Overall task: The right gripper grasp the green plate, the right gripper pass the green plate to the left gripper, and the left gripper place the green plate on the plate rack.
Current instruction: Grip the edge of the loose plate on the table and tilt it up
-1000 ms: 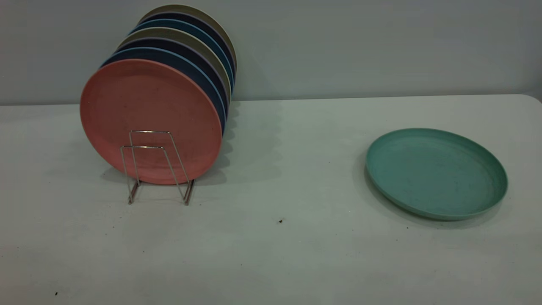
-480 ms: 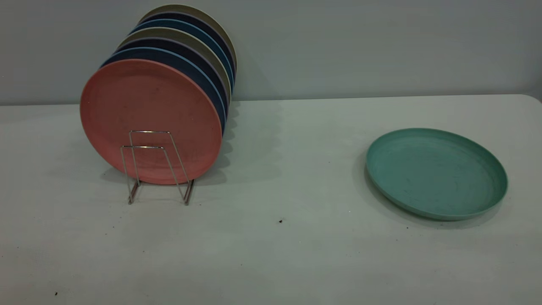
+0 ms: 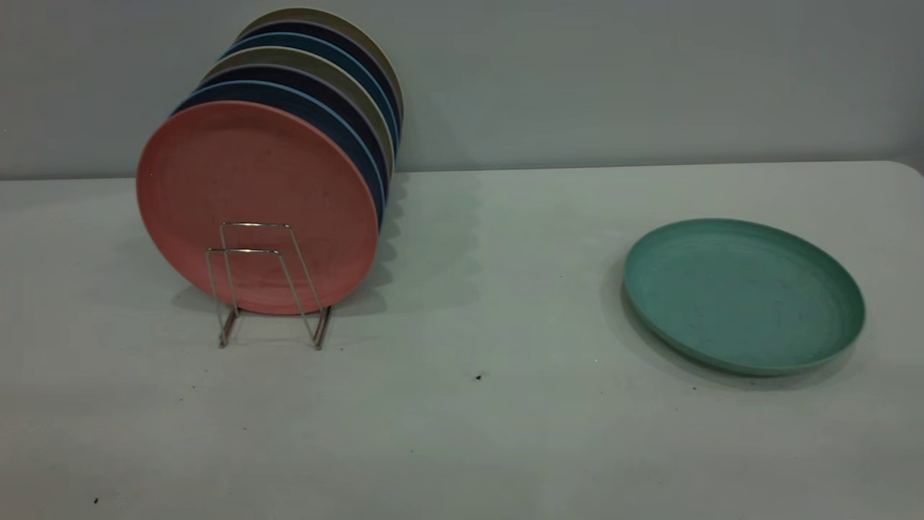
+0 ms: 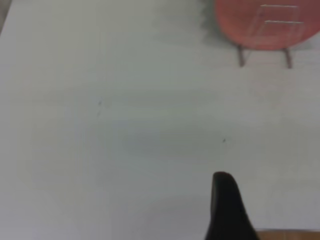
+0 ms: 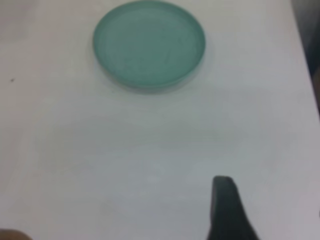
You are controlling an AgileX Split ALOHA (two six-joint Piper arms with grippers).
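The green plate [image 3: 743, 295] lies flat on the white table at the right, rim up; it also shows in the right wrist view [image 5: 149, 44]. The plate rack [image 3: 268, 289] stands at the left, its two front wire loops bare before the salmon-pink plate [image 3: 256, 202]. The rack also shows in the left wrist view [image 4: 265, 47]. My left gripper [image 4: 222, 181] shows only as a black tip over bare table, well short of the rack. My right gripper [image 5: 222, 184] shows only as a black tip over bare table, well short of the green plate. Neither gripper appears in the exterior view.
Behind the pink plate several dark blue and olive plates [image 3: 317, 94] stand in the rack. The white table [image 3: 491, 303] lies open between rack and green plate. A grey wall [image 3: 613, 79] stands behind. The table's rounded right edge [image 5: 309, 75] passes close to the green plate.
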